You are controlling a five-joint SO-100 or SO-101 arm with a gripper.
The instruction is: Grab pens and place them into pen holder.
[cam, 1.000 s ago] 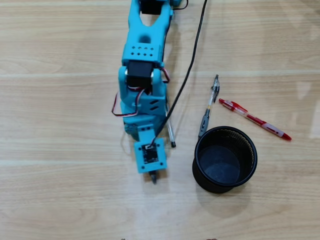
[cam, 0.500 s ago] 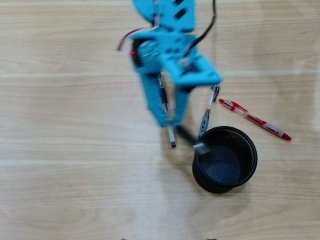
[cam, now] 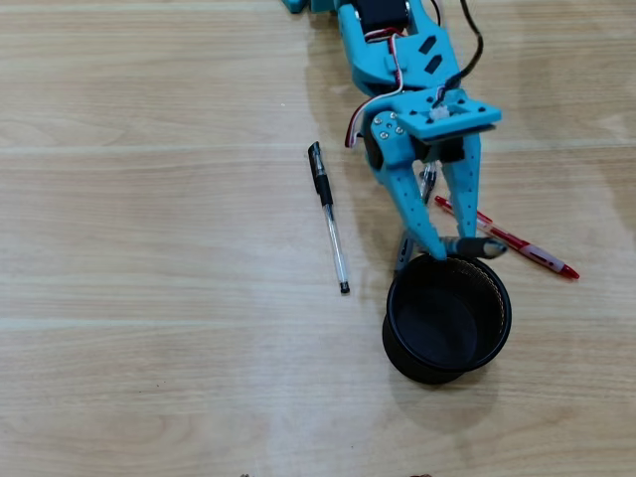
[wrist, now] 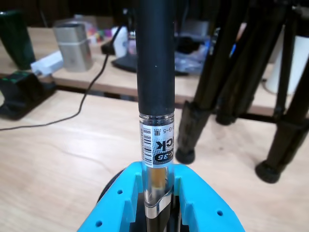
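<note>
The tool (cam: 452,248) clamps a black pen (wrist: 154,72) beside the pen holder (cam: 397,303); only the wrist view shows its barcode label.

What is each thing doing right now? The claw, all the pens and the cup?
Gripper: shut on the black pen, over the cup's rim.
Black pen: gripped near one end, off the table.
Clear pen: lying flat on the table, left of the arm in the overhead view, untouched.
Red pen: lying flat on the table, right of the gripper, partly hidden.
Cup: upright, looks empty.
</note>
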